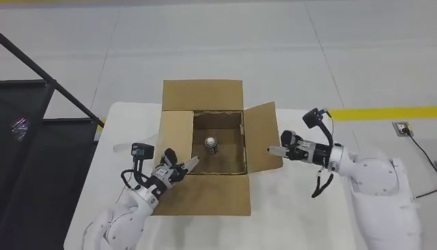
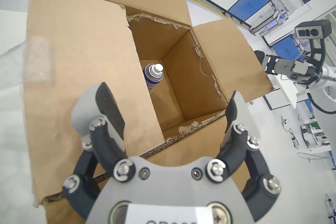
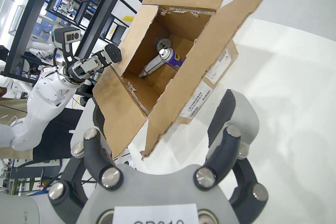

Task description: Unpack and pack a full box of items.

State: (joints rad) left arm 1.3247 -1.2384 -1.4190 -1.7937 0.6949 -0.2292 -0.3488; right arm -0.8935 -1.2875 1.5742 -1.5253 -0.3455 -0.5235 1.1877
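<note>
White counter (image 1: pixel 293 209) is carrying an open cardboard box (image 1: pixel 205 195), 3 of its flaps (image 1: pixel 203 94) spreading outward and the left one folded inward. A spray can (image 1: pixel 212 143) is standing inside on the bottom. Left jaws are hanging released and empty over the box's near-left corner. Right jaws are hovering released beside its right side.

**Cardboard, metal, rubbery pads**

The box (image 2: pixel 78 51) is matt brown corrugated cardboard, rough where torn (fluting exposed), with a clear glossy tape patch (image 2: pixel 36 62) on its left flap. The can (image 2: pixel 152 76) is glossy metal and its nozzle (image 2: pixel 158 67) is white plastic. The table (image 1: pixel 293 202) is smooth white. The left gripper (image 2: pixel 169 91) has matt black pads (image 2: pixel 109 107) and shiny metal screws (image 2: pixel 123 168).
</note>
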